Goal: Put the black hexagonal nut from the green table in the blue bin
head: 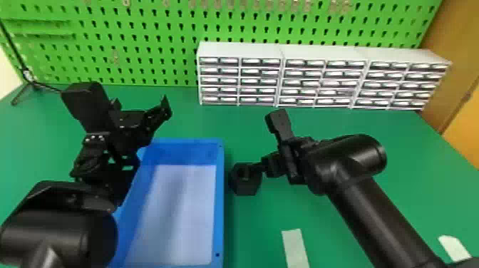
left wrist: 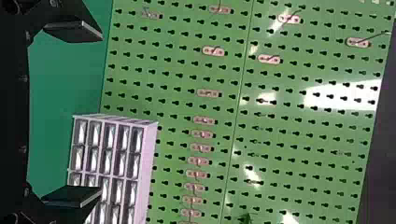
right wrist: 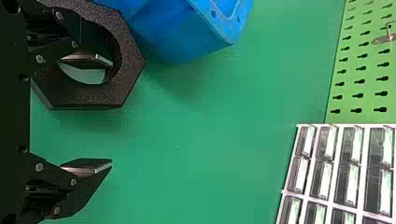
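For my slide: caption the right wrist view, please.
Open right jaws, one finger at the hole of the black hexagonal nut, blue bin nearby.
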Motion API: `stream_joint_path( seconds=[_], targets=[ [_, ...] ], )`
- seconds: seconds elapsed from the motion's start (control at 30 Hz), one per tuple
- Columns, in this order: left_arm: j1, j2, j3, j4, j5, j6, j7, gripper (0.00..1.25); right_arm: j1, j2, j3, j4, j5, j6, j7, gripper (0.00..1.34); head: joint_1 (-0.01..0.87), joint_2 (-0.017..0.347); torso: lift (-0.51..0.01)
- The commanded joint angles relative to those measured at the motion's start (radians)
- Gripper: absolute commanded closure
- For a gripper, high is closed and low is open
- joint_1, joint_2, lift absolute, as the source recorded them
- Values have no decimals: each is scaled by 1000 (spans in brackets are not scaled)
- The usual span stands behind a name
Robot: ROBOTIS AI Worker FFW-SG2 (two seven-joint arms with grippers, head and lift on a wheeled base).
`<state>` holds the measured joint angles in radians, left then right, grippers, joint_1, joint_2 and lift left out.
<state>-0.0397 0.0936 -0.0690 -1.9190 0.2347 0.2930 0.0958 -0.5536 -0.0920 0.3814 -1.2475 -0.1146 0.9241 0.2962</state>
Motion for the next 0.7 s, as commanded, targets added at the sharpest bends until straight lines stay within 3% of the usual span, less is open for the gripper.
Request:
stream_joint_path(
  seconds=[0.0,0.67],
  targets=[
    [0,0,0,0,0,0,1,125,0,0,1,13,3,-16,0,509,692,8,-97],
    [-2,0,-2,0,0,0,1,125,0,2,1,59,26,-67,24,509,692,8,-97]
  ],
)
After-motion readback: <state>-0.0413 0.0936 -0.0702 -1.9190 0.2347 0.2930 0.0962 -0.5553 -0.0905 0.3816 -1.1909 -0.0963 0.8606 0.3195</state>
